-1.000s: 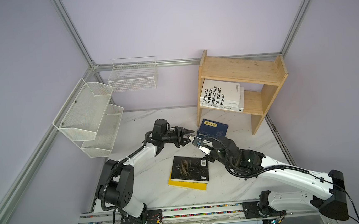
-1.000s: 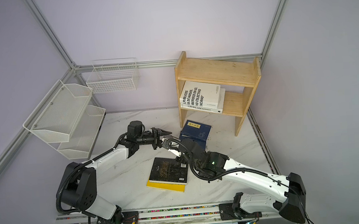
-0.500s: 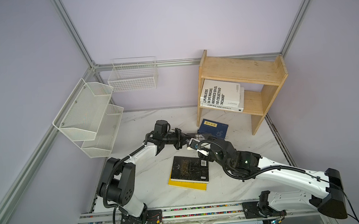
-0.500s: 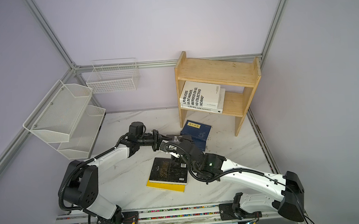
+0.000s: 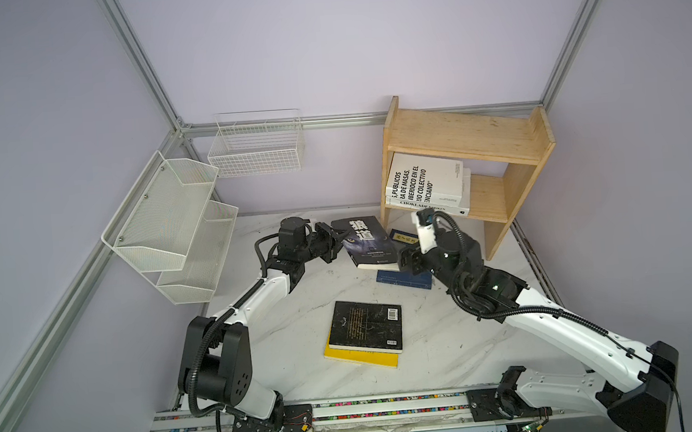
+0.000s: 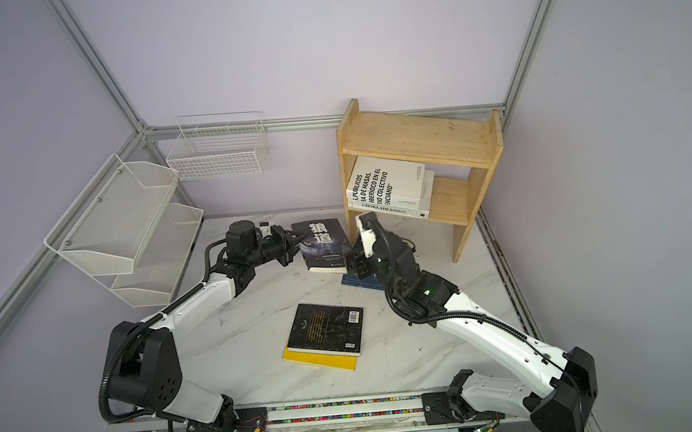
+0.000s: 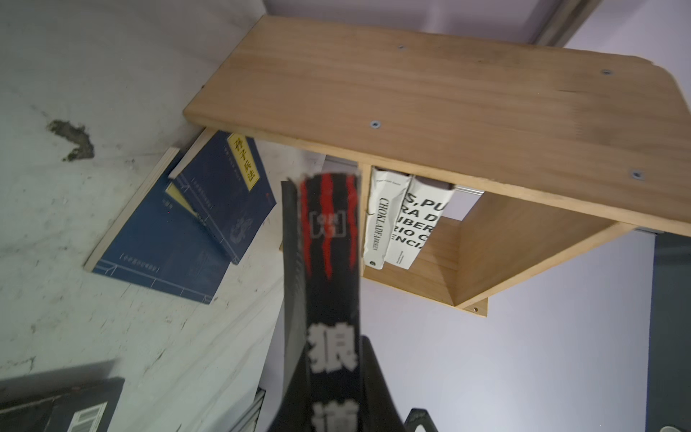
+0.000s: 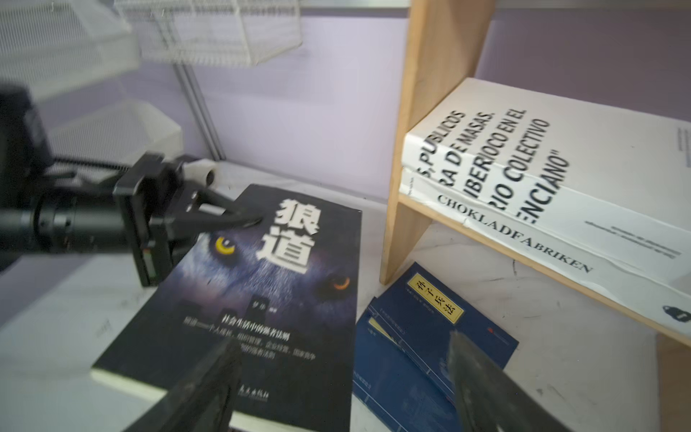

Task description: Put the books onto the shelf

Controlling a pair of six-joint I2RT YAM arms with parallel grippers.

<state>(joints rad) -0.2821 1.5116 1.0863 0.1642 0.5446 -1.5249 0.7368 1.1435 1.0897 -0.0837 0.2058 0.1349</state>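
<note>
A black book with a wolf's face [image 5: 365,240] [image 6: 321,243] hangs well above the table, left of the wooden shelf [image 5: 464,138] [image 6: 413,133]. My left gripper [image 5: 334,238] [image 7: 329,355] is shut on its spine edge, as the right wrist view also shows for the left gripper [image 8: 246,220]. My right gripper [image 8: 342,344] stands open at the book's near edge, touching nothing. Two white books [image 5: 425,182] lie on the shelf's lower tier. Two navy books [image 5: 407,279] [image 8: 430,321] lie by the shelf's foot. Another black book [image 5: 364,326] rests on a yellow one [image 5: 358,360].
A white mesh tiered rack [image 5: 170,225] hangs on the left wall and a white wire basket [image 5: 256,148] on the back wall. The shelf's upper tier holds nothing. Aluminium frame rails run along the walls and the table's front edge.
My left gripper has shut on the black wolf book. My right gripper has opened, let the book go and drawn back to the right.
</note>
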